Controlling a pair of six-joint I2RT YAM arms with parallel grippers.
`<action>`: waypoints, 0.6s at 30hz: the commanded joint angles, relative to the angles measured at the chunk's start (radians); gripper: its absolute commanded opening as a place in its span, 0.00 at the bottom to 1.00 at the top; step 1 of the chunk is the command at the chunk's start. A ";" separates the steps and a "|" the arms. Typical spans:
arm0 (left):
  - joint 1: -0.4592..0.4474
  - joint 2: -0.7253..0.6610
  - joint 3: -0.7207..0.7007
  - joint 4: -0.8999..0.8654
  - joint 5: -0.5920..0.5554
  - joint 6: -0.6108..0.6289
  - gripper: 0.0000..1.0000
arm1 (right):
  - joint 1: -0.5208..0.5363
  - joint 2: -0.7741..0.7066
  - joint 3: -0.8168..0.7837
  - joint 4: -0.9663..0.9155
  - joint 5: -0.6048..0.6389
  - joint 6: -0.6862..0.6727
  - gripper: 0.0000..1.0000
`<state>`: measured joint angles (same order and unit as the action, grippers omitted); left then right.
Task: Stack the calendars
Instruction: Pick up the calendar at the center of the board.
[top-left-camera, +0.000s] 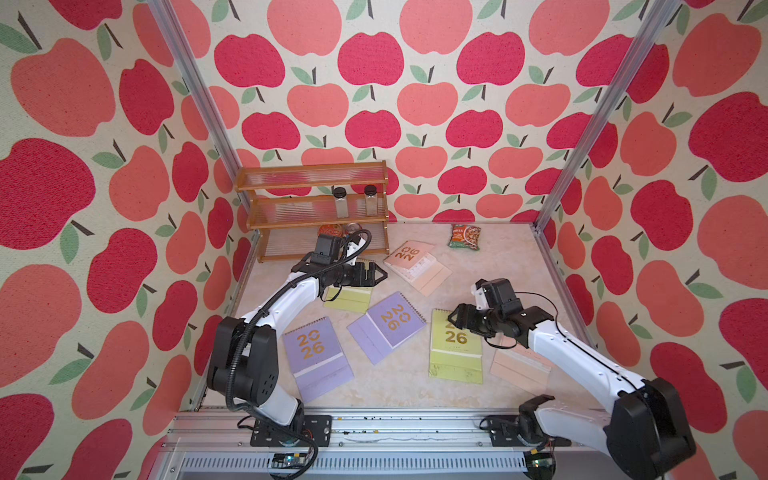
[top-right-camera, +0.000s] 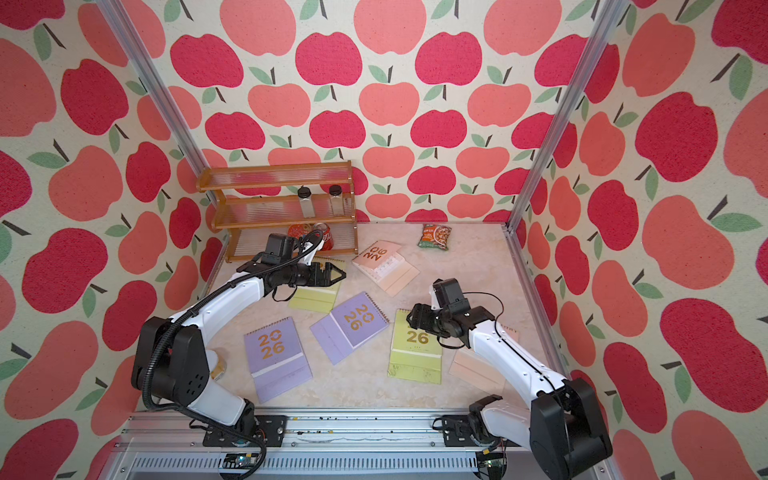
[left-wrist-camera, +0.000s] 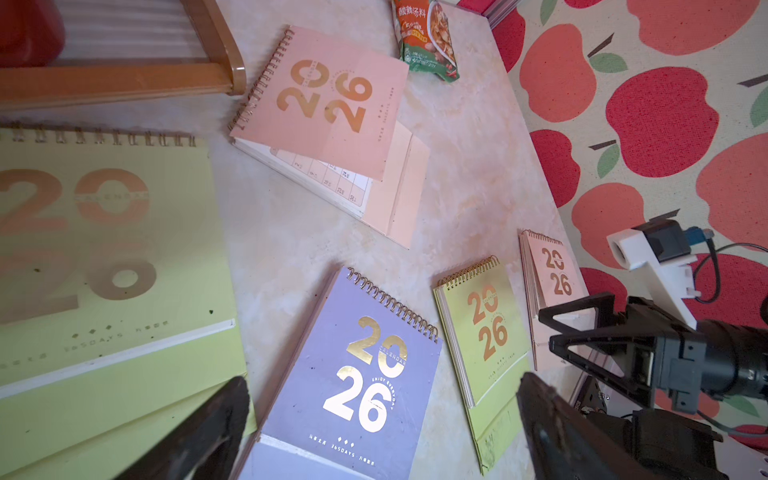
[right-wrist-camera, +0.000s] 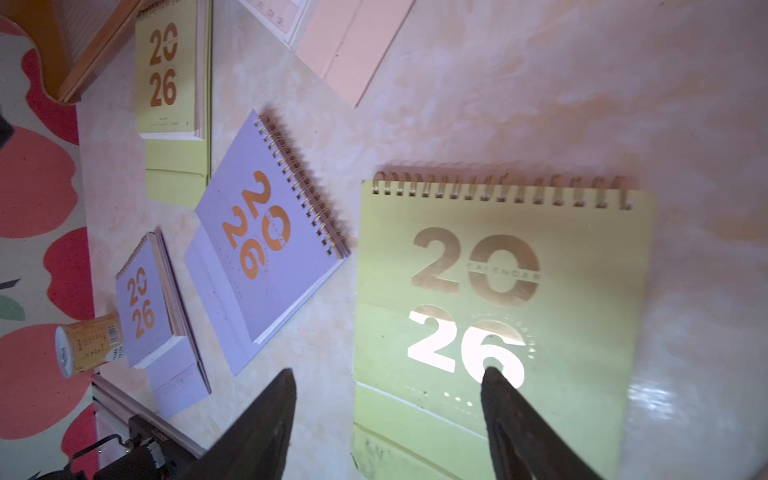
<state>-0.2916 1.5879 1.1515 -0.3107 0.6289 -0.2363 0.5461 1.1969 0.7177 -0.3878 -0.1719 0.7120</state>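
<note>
Right tool (right-wrist-camera: 390, 372), spread and empty, is held over a flat yellow-green spiral-bound calendar (right-wrist-camera: 573, 291) on the marbled bench (right-wrist-camera: 540, 104); left tool (left-wrist-camera: 382, 378) is spread too. If only its thin cover is pinched, pages could be fanned open.

My left arm (top-left-camera: 286, 296) and right arm (top-left-camera: 582, 361): white shells, black joints. Ribbed black conduit (top-left-camera: 244, 337) follows the left; the right gripper (top-left-camera: 450, 318) is matte black.

Bare tabletop (top-left-camera: 498, 266) between snack packet (top-left-camera: 464, 237) and right gripper (top-left-camera: 452, 318); rack (top-left-camera: 316, 183) blocks far corner
</note>
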 joint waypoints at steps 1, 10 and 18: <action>0.000 0.026 -0.021 -0.016 0.019 -0.023 0.97 | 0.101 0.065 0.005 0.111 0.095 0.155 0.73; -0.012 0.116 -0.030 0.001 0.004 -0.034 0.96 | 0.223 0.271 0.039 0.276 0.068 0.269 0.72; -0.037 0.178 -0.055 0.016 -0.050 -0.048 0.93 | 0.260 0.373 0.086 0.335 0.032 0.294 0.72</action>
<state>-0.3264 1.7485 1.1160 -0.3027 0.6086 -0.2699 0.7940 1.5452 0.7712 -0.0849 -0.1253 0.9760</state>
